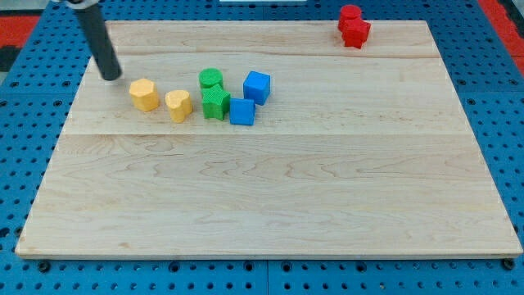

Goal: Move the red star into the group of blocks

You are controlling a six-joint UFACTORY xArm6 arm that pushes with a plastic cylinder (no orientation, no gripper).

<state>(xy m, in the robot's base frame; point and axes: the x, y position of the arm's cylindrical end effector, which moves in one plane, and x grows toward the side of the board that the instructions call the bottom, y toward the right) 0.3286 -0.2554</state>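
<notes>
The red star (pixel 356 33) lies at the view's top right, near the board's top edge, touching a second red block (pixel 350 13) just above it. The group sits left of centre: a yellow hexagon (pixel 144 94), a yellow heart (pixel 178 105), a green cylinder (pixel 210 79), a green star (pixel 215 103), a blue cube (pixel 256 86) and a second blue block (pixel 242 111). My tip (pixel 111 77) rests on the board at the view's top left, just up and left of the yellow hexagon and far from the red star.
The wooden board (pixel 270 205) lies on a blue perforated table (pixel 24 123). The second red block sits at the board's top edge.
</notes>
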